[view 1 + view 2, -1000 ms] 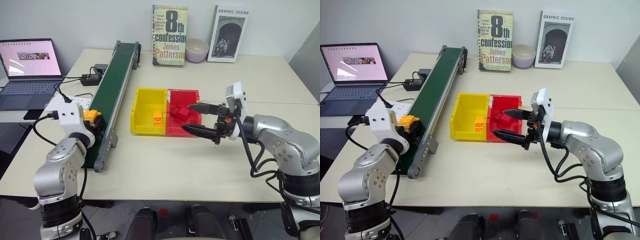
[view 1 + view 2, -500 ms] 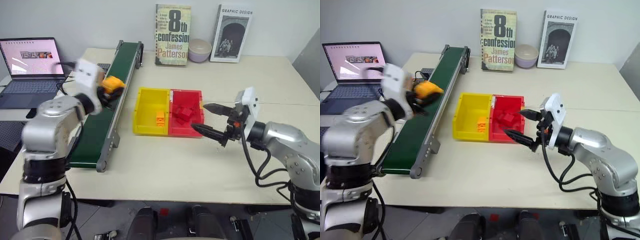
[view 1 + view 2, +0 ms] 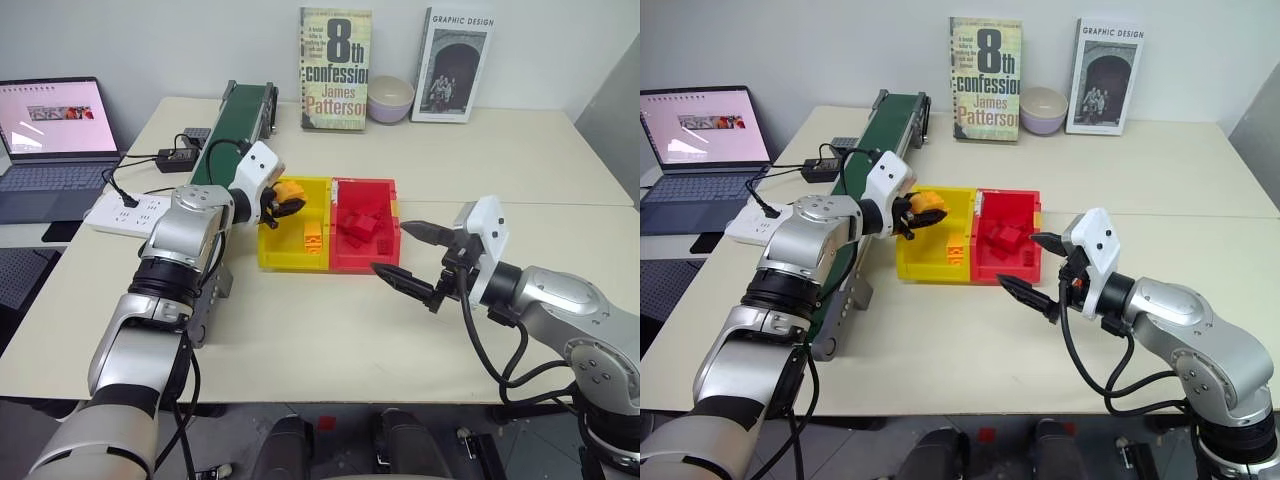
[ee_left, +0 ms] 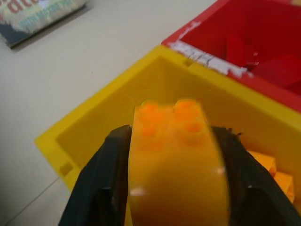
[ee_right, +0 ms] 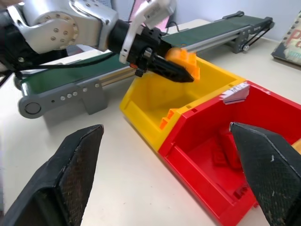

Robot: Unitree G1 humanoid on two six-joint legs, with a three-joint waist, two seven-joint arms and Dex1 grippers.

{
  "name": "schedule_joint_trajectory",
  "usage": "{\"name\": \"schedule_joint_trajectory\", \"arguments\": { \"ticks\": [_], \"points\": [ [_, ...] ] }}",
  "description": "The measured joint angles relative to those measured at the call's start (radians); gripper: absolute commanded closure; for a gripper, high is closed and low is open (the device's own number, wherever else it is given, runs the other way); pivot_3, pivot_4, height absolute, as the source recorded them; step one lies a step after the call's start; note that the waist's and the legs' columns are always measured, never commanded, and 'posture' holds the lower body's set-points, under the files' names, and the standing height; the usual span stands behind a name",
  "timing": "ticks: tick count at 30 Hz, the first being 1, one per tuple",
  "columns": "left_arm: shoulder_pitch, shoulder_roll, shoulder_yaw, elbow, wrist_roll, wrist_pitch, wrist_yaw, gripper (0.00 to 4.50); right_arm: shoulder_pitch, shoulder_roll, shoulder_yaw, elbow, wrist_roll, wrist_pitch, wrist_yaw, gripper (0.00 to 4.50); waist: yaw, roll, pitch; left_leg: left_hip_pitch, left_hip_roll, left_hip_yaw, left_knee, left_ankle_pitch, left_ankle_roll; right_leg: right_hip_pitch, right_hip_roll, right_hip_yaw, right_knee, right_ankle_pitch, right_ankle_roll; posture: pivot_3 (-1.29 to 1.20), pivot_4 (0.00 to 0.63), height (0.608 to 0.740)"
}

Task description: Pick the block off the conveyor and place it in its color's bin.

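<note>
Your left end effector (image 3: 283,199) is clenched on the small chunky yellow-orange plastic toy brick (image 3: 289,191), holding it in the air just over the far-left corner of the bright yellow open-top plastic tray (image 3: 272,240), a little left of centre in the head views. In the left wrist view the black fingers (image 4: 101,179) press the brick's two flanks, studs facing away.

The risk, as I judge it, is letting go too early: the brick hangs close to the tray's left wall, so it could clip the rim and tumble onto the pale counter (image 3: 330,330) or back towards the long dark green belt with silver side rails (image 3: 215,160). Push too far across instead and it may land in the joined red plastic tray (image 3: 385,225), among the red blocks.

Another orange piece (image 3: 313,236) already stands against the yellow tray's right wall, so aim for the open floor left of it.

Your right end effector (image 3: 412,262) hangs spread wide and holding nothing, just right of the red tray; open counter lies below it.
</note>
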Motion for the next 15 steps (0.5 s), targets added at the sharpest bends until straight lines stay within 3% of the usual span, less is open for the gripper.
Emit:
{"name": "schedule_joint_trajectory", "arguments": {
  "ticks": [8, 12, 15],
  "points": [
    [0.000, -0.014, 0.037, -0.001, -0.002, -0.009, -0.021, 0.11, -0.002, -0.007, -0.006, -0.011, 0.042, 0.016, -0.019, 0.00, 0.000, 0.000, 0.000, 0.000, 0.000, 0.000, 0.001, 0.000, 0.000, 0.000, 0.000, 0.000, 0.000, 0.000, 0.000, 0.00, 0.150, 0.740],
    [0.019, 0.027, 0.053, -0.078, -0.013, 0.011, -0.070, 0.01, -0.017, -0.032, -0.003, 0.010, 0.042, 0.012, 0.006, 0.00, -0.003, 0.000, 0.000, 0.000, 0.000, 0.001, 0.000, 0.000, 0.000, 0.000, 0.000, 0.000, 0.000, 0.000, 0.000, 0.00, 0.150, 0.740],
    [0.125, 0.168, 0.077, -0.258, -0.062, 0.075, -0.185, 0.01, -0.032, -0.083, -0.020, 0.072, 0.034, -0.010, 0.058, 0.00, -0.022, 0.000, 0.000, 0.002, 0.001, 0.002, -0.001, 0.000, 0.000, 0.000, 0.000, 0.002, 0.001, 0.000, 0.000, 0.00, 0.150, 0.740]
  ]
}}
